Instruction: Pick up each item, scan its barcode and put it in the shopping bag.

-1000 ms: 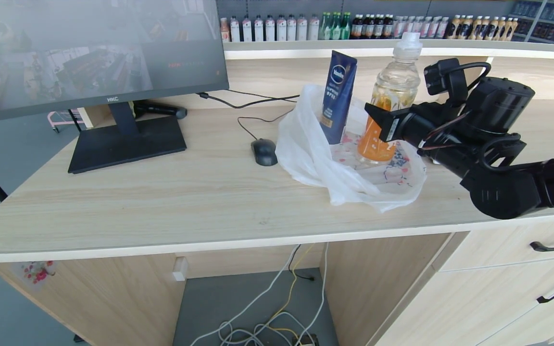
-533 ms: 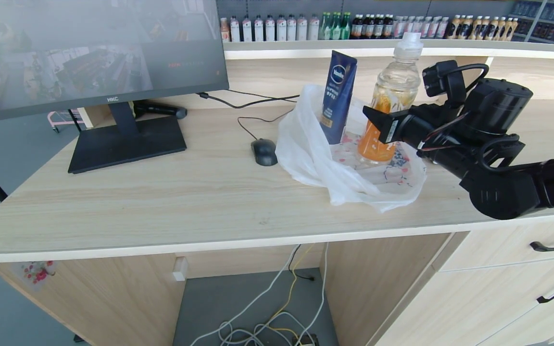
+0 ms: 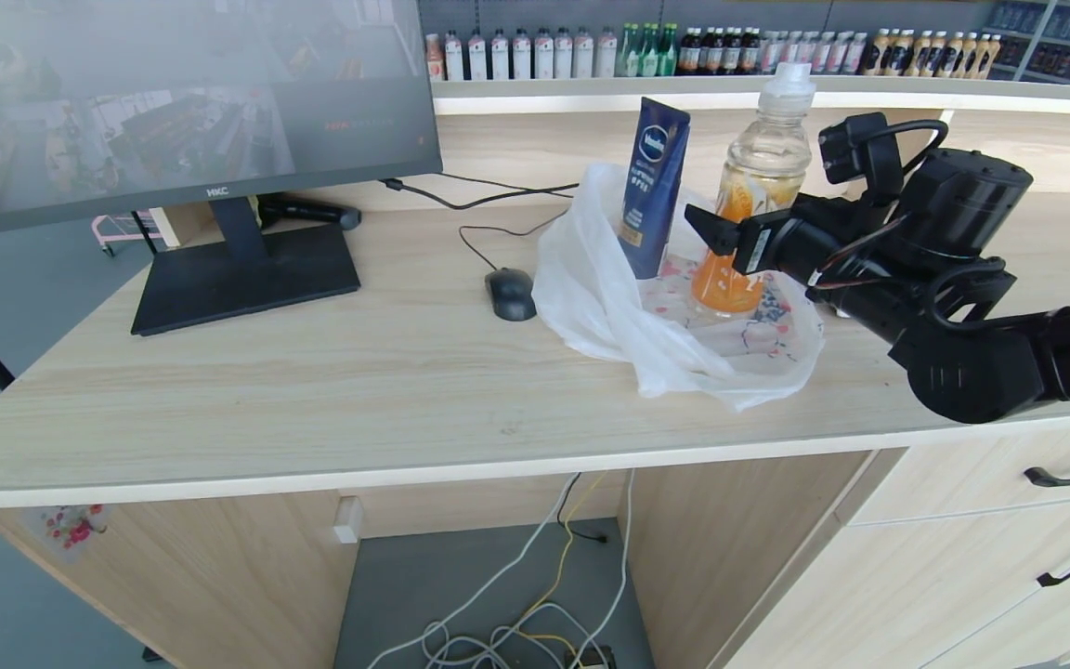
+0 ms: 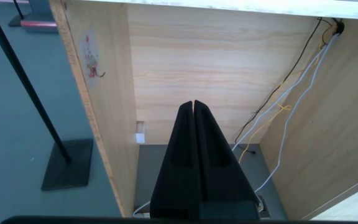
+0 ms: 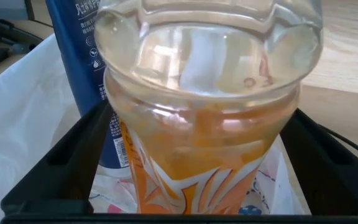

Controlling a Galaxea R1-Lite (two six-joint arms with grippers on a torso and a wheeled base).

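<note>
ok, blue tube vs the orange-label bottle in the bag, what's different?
The blue tube is opaque and slim; the bottle is clear, rounder and wider, with an orange label and white cap. The bottle looks taller than the tube. The right tool straddles the bottle; the tube stands free. Both stand upright in the white shopping bag.
</note>
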